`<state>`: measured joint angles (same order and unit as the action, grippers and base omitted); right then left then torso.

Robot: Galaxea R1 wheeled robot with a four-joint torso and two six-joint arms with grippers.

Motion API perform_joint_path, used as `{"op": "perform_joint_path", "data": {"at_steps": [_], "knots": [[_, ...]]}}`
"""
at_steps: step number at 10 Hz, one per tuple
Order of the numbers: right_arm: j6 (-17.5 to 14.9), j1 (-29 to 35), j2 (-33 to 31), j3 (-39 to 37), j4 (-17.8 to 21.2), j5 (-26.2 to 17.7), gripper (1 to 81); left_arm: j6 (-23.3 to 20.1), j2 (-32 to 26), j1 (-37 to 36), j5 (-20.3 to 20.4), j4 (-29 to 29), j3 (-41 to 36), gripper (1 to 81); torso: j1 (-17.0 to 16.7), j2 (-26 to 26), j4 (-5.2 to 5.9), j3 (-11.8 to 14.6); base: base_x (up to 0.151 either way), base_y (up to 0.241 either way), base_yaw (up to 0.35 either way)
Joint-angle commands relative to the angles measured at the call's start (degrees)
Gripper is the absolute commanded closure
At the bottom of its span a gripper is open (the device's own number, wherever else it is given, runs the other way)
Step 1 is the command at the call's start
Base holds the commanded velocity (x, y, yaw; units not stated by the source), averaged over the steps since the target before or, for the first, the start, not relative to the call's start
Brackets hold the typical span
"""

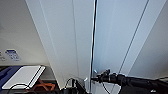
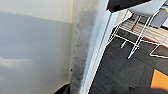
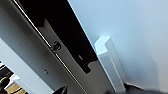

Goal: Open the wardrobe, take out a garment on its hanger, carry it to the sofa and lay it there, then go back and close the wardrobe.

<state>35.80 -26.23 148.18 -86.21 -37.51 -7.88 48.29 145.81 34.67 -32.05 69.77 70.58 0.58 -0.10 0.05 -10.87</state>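
Right gripper (image 1: 94,79) sits low at the wardrobe (image 1: 75,37), its tip right at the dark gap between the two white doors, near the small handles. This gripper is released; the tip is blurred against the door edge. Its black arm comes in from the right edge of the head view with a cable looped under it.

In the right wrist view we see a white handle (image 3: 110,65) standing off the door face, very close to the camera. Beside it the door stands slightly ajar, with a dark interior (image 3: 57,27) showing behind the edge and a thin metal rod (image 3: 45,40) running along the inner frame, with a small round fitting on it.

Head view: doors look nearly closed, just a narrow dark slit between them. Left of the wardrobe is a pale wall (image 1: 17,32) with a small blue sign (image 1: 12,54). Low left we see a white flat panel (image 1: 22,76) and something orange (image 1: 45,86) on the floor.

Left wrist view shows the wall, a white vertical edge (image 2: 100,45), dark carpet (image 2: 117,72) with an orange patch, and white wire chair legs (image 2: 137,35). Left gripper state: open.
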Motion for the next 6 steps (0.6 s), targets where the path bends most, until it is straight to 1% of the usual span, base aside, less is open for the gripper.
{"op": "perform_joint_path", "data": {"at_steps": [1, 2, 6], "knots": [[0.7, 4.9, 2.1, 8.2, 0.9, 2.1, 1.0, -0.9, 1.9, -4.8, 17.6, -2.9, -13.9, 1.0, 0.0, 0.0, 0.00, 0.0, 0.000, 0.000, 0.000], [0.6, 4.5, 1.6, 9.4, 0.9, 2.7, 1.0, -0.9, 1.2, -4.7, 17.6, -2.9, -14.5, 1.0, 0.0, 0.0, 0.00, 0.0, 0.000, 0.000, 0.000], [0.3, 2.3, -1.1, 14.3, 0.9, 2.8, 1.0, -0.9, 0.7, -4.6, 17.5, -2.9, -16.0, 1.0, 0.0, 0.0, 0.00, 0.0, 0.000, 0.000, 0.000]]}}
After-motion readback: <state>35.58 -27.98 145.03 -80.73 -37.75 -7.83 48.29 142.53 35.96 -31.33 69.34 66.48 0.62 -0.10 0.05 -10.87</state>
